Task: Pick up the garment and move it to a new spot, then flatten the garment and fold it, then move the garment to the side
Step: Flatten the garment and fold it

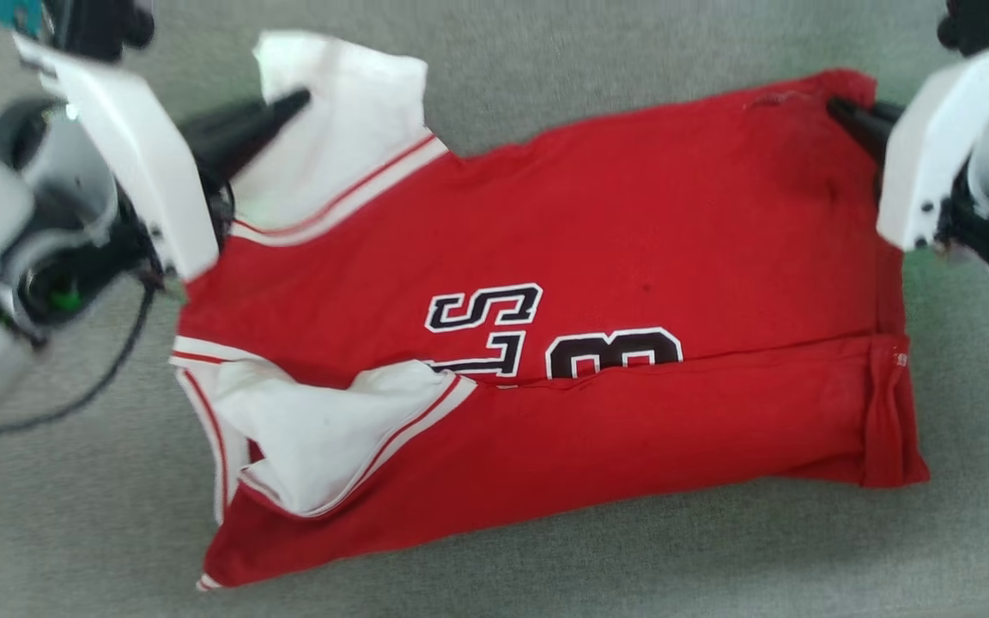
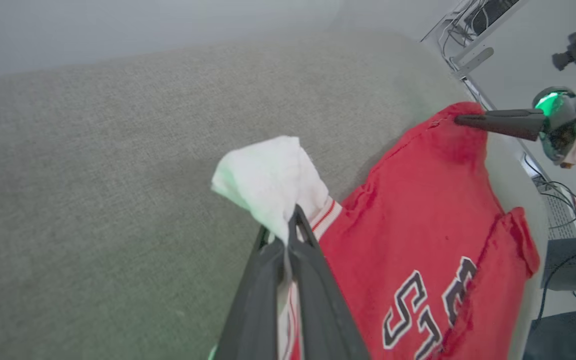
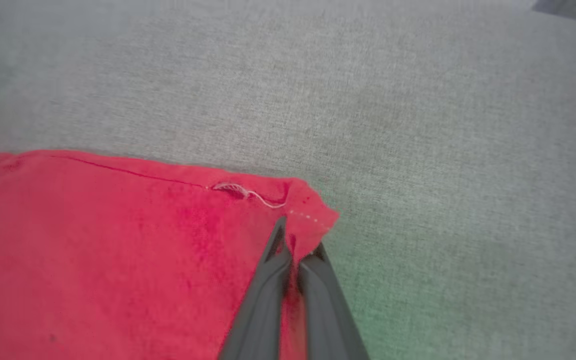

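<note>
Pinching garment [image 1: 632, 240]: left pincer [image 1: 299, 97] sleeve [image 1: 357, 129], right pincer [image 1: 834, 106] hem corner [image 3: 313, 220].

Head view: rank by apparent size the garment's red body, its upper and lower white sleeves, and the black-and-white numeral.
1. Garment's red body, largest.
2. Upper white sleeve and lower white sleeve look alike, so unranked.
3. Numeral, smallest.

The left gripper [image 2: 288, 232] pinches the white sleeve [image 2: 268, 180] of the garment [image 2: 418, 210]; the right gripper [image 2: 463, 120] grips its far corner.
</note>
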{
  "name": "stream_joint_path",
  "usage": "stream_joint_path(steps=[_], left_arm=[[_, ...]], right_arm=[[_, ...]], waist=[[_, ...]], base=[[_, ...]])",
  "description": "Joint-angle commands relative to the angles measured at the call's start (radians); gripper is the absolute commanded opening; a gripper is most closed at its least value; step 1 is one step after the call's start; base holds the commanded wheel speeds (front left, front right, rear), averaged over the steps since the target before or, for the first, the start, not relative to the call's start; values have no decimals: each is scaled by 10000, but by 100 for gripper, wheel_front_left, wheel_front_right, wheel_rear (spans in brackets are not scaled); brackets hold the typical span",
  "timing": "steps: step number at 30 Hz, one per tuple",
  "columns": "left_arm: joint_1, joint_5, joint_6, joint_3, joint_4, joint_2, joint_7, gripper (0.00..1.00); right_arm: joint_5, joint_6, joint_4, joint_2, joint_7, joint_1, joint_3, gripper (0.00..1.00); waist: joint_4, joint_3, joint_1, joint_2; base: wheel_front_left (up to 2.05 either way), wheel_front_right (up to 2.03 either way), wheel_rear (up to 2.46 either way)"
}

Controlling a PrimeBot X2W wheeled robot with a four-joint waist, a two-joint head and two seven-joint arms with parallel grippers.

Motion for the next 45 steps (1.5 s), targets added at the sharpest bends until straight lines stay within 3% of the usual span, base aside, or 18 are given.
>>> stream_joint_path(steps=[1,3,10,16,22,29,30,31,32,33,34,36,41,45], left_arm=[[426,-173,-39,-35,-431,320,-370,0],[650,-191,-39,-77,-757,498,-586,0],[2703,-240,-39,-498,-2766,1940,-2478,0],[4642,-143,-39,-878,-3826,2663,-3956,0],[5908,30,-38,-1006,-3732,2276,-4365,0],[6182,86,-39,-1027,-2689,1350,-4420,0],[6155,198,-38,-1046,-2486,1293,-4391,10],[6130,326,-38,-1068,-2303,1244,-4344,25],[6117,441,-38,-1082,-2121,1147,-4341,40],[6133,494,-35,-1095,-2010,1029,-4349,55],[6154,536,-29,-1100,-1921,936,-4362,79],[6225,621,-29,-1010,-1781,855,-4410,100],[6552,1009,22,-674,-1474,661,-4467,100],[7187,1423,239,455,-1289,173,-4470,100]], right_arm=[[150,-9,-360,-159,-142,528,-131,0],[171,-9,-574,-267,-170,813,-179,0],[178,-7,-2390,-854,-104,3170,-1084,0],[-85,-9,-3971,-801,371,5511,-2439,0],[-227,-9,-4902,-285,792,7161,-3363,0],[-543,-9,-4623,78,705,7261,-3523,0],[-583,-9,-4521,99,656,7176,-3507,0],[-639,-9,-4450,108,633,7125,-3453,30],[-681,-7,-4411,96,614,7095,-3388,50],[-697,-7,-4382,92,573,7066,-3370,100],[-701,-9,-4363,82,559,7060,-3360,100],[-664,-9,-4405,-13,642,7159,-3384,100],[-418,-7,-4556,-139,968,7507,-3913,100],[-84,-7,-4219,154,1304,7703,-4464,100]], waist=[[246,-599,0,0],[287,-745,0,0],[582,-1384,0,0],[775,-1556,0,0],[966,-1486,0,0],[1081,-1403,0,0],[1079,-1406,0,0],[1074,-1417,0,0],[1066,-1431,0,0],[1058,-1453,0,0],[1056,-1492,0,0],[1075,-1587,0,0],[1243,-1850,0,0],[1543,-2033,0,0]], base=[[0,0,0],[0,0,0],[0,0,0],[0,0,0],[0,0,0],[0,0,0],[0,0,0],[0,0,0],[0,0,0],[0,0,0],[0,0,0],[0,0,0],[0,0,0],[0,0,0]])
